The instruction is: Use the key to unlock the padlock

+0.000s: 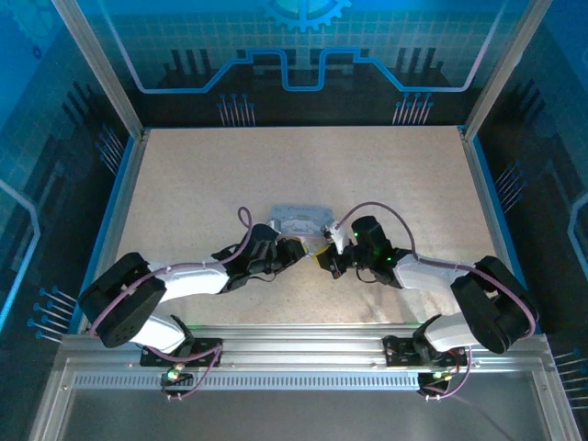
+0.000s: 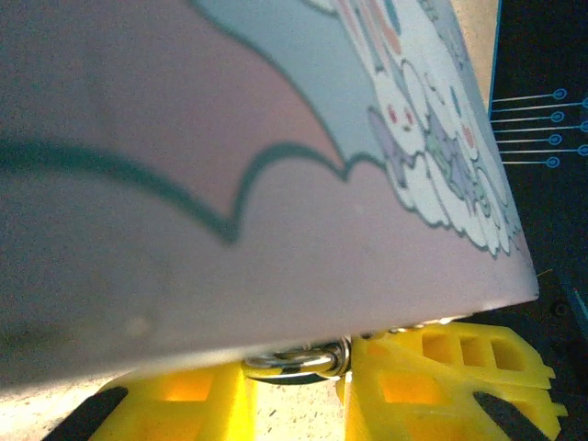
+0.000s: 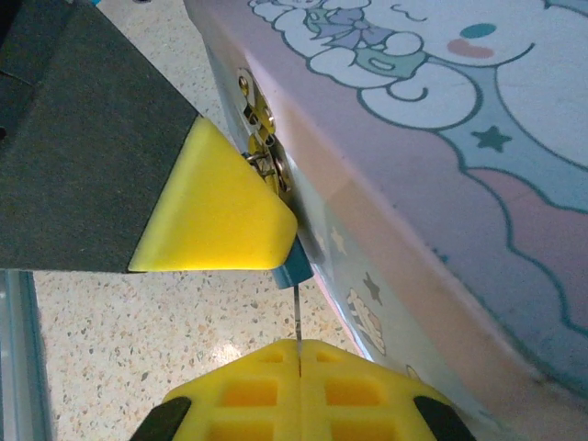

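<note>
Right wrist view: the right gripper (image 3: 299,354) pinches the key (image 3: 299,312) edge-on, just beside the padlock (image 3: 263,163) at the tin's (image 3: 441,184) near side. Left gripper (image 2: 296,381) sits narrow round the shackle (image 2: 299,360); whether it clamps, I cannot tell. A misaligned push could bend the key or shove the tin.

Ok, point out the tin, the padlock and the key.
tin (image 1: 299,219): top view, its lid.
padlock (image 2: 296,360): left wrist view, its metal loop.
key (image 3: 298,317): right wrist view, its thin edge.
</note>
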Robot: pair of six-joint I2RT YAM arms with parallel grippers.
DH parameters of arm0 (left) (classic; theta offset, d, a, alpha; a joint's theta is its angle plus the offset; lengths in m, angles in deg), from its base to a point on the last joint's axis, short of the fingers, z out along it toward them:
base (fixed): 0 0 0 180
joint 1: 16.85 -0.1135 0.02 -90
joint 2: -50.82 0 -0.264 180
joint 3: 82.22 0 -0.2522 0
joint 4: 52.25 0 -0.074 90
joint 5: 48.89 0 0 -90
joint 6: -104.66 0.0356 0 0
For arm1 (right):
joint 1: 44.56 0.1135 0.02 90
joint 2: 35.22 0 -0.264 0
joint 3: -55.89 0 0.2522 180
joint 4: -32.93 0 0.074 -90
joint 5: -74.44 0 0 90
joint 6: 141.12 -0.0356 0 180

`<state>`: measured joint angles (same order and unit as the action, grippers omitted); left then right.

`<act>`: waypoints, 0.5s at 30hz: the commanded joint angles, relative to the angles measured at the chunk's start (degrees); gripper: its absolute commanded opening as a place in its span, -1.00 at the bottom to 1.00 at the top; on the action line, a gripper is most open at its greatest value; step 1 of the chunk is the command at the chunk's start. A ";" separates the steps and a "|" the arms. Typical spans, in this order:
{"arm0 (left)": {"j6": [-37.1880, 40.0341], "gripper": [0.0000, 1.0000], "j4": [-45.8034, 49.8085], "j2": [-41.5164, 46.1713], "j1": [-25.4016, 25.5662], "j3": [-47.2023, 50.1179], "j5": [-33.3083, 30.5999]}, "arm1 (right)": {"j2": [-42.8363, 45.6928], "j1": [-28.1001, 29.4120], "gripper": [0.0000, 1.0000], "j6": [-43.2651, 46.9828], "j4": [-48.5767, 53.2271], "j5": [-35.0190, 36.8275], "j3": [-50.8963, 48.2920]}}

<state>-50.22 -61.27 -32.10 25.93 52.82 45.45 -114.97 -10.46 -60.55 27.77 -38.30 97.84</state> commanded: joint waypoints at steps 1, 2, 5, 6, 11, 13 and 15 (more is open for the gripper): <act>-1.91 -0.49 -2.61 2.47 0.72 0.70 3.12 | 0.41 0.78 -0.97 -0.93 -7.93 0.06 -0.96; -2.27 -0.48 -2.61 2.74 0.63 0.78 3.28 | 0.67 0.78 -0.97 -1.03 -8.29 0.17 -1.41; -3.13 -0.48 -2.61 3.11 0.40 0.86 3.72 | 1.25 0.78 -0.98 -1.29 -9.36 0.52 -2.33; -3.29 -0.48 -2.61 3.11 0.30 0.82 3.90 | 1.54 0.81 -0.98 -1.46 -9.73 0.62 -2.63; -4.57 -0.48 -3.29 3.02 0.08 1.47 3.75 | 3.63 0.70 -0.98 -2.24 -10.18 1.09 -4.28; -5.07 -0.48 -3.85 2.94 -0.13 1.59 3.82 | 4.76 0.65 -0.98 -2.36 -9.93 1.72 -5.21; -5.59 -0.49 -4.35 2.85 -0.38 1.75 3.92 | 5.70 0.46 -0.98 -2.45 -9.65 1.82 -6.27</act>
<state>-54.16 -62.34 -30.74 25.93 53.59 46.83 -111.36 -10.35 -62.23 21.15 -36.99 92.92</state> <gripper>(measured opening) 0.262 0.051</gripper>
